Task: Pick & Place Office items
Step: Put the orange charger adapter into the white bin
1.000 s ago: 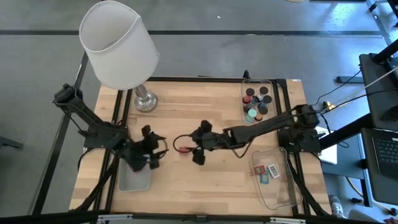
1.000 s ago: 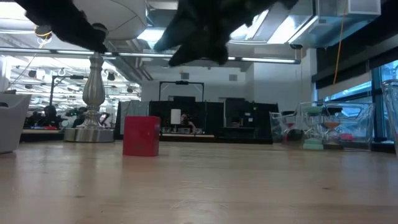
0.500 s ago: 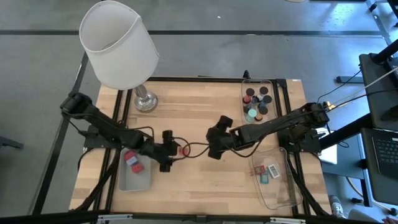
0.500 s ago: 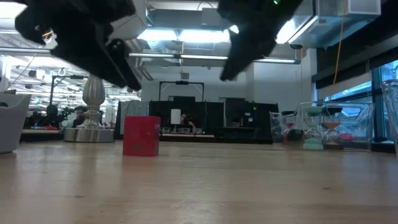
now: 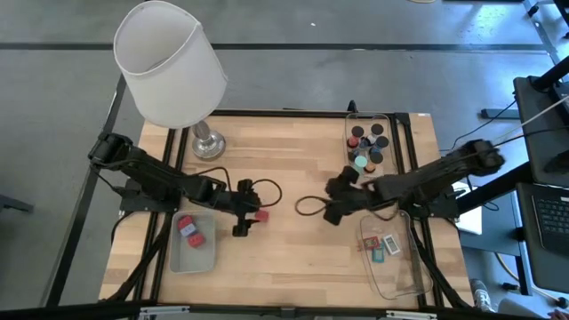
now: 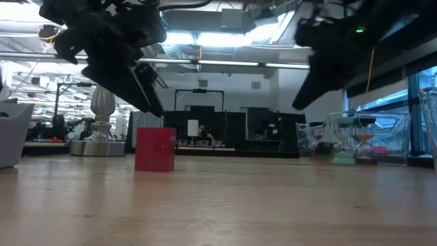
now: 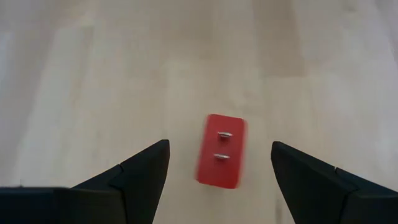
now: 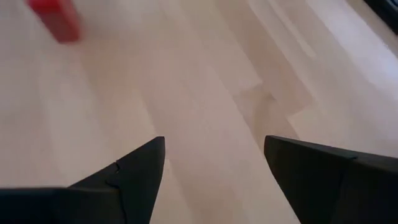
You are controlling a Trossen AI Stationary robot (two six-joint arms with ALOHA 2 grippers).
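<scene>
white-shaded lamp (image 5: 171, 64) on wooden table (image 5: 293, 258), 3 plastic trays: left front (image 5: 193, 260), right rear (image 5: 384, 118), right front (image 5: 397, 276)

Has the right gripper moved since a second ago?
Yes. In the high view the right gripper has pulled back from mid-table toward the clear tray on the right, away from the red block, which the left gripper now hovers by.

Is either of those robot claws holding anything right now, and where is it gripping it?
Nothing is held. The left gripper is open above the red block on the table; the right gripper is open over bare wood.
</scene>
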